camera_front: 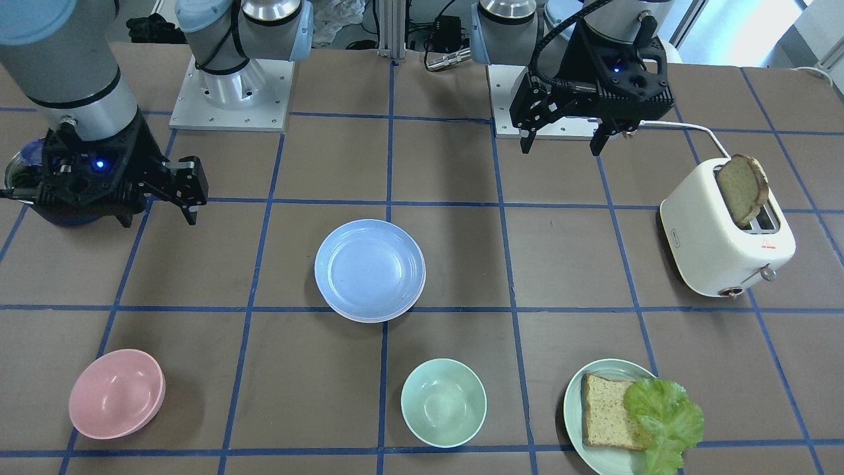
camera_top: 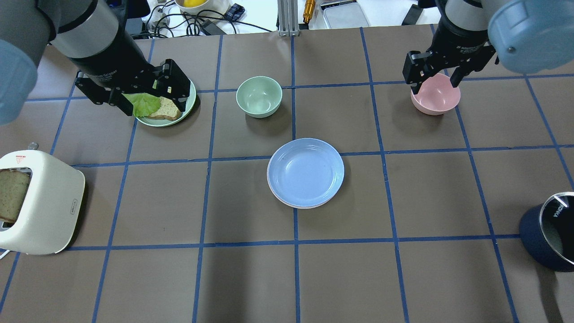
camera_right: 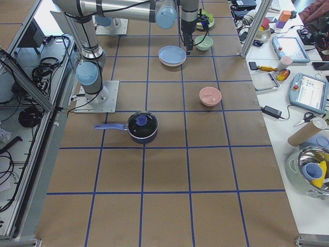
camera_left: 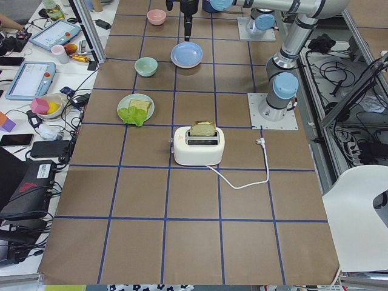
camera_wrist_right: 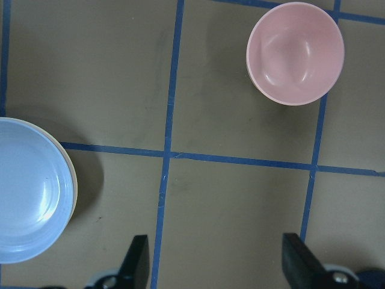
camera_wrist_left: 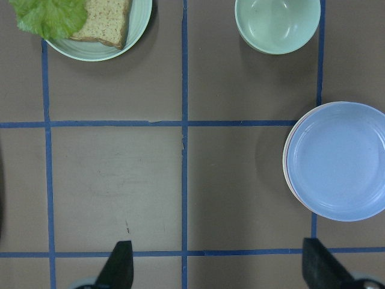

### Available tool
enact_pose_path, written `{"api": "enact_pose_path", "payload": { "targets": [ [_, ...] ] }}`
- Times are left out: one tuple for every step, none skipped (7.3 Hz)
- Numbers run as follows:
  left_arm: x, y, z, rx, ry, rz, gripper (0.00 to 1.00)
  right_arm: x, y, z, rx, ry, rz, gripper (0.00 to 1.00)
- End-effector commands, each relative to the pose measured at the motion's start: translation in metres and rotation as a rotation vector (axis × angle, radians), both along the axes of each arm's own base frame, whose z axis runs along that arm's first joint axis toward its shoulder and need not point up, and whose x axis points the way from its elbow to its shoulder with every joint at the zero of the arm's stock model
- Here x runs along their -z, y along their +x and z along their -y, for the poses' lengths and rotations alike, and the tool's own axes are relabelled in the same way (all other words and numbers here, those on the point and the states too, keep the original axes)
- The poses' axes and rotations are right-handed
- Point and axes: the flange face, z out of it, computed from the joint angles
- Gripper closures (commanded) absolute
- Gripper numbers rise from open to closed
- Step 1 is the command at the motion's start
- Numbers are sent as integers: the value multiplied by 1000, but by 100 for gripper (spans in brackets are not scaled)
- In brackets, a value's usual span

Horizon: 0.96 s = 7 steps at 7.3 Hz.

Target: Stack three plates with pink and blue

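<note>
The three plates (camera_front: 369,269) stand as one stack near the middle of the table (camera_front: 567,251), astride a blue tape line; the blue plate (camera_top: 306,172) lies uppermost, level, hollow side up, its raised rim and inner rings plain to see. Beneath it only thin crescents of paler rim show: a pinkish edge of the pink plate (camera_front: 421,284) and a cream-white edge of the cream plate (camera_wrist_left: 286,174); the order of those two cannot be told. The rims sit slightly off centre from one another.

Surroundings: the mint bowl (camera_front: 444,402) is the nearest neighbour, apart from the stack on the operators' side; the pink bowl (camera_front: 117,394) stands well apart toward the robot's right. The pale green plate (camera_front: 572,402) carries a slice of bread (camera_front: 610,412) and lettuce (camera_front: 664,422). The white toaster (camera_front: 725,244), a bread slice (camera_front: 742,188) upright in its slot, stands well off on the robot's left; a dark saucepan (camera_top: 549,237) stands at the right edge. None touches the stack.

The left gripper (camera_front: 562,145) hangs above the table on the robot's left, jaws spread wide, nothing between them. The right gripper (camera_top: 435,87) hangs above the table on the robot's right, jaws likewise spread wide and holding nothing. Both are well clear of the stack.
</note>
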Motion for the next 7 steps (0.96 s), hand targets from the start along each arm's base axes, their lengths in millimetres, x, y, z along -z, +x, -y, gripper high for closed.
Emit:
{"api": "enact_pose_path", "payload": {
  "targets": [
    [0,0,-2,0,10,-1,0,-21,4,-25,19,29,42,21],
    [-1,0,-3,1,8,0,0,-29,8,-36,52,36,69,20],
    [-1,1,-3,0,6,-1,0,-36,10,-44,63,36,74,0],
    [0,1,-3,7,3,0,0,-39,13,-50,86,52,104,0],
    [0,1,-2,6,2,0,0,-41,19,-54,141,58,132,0],
    [-1,1,-2,4,0,-2,0,-40,21,-55,142,63,138,0],
    [0,1,-2,4,2,-2,0,-42,33,-60,116,62,135,0]
  ]
}}
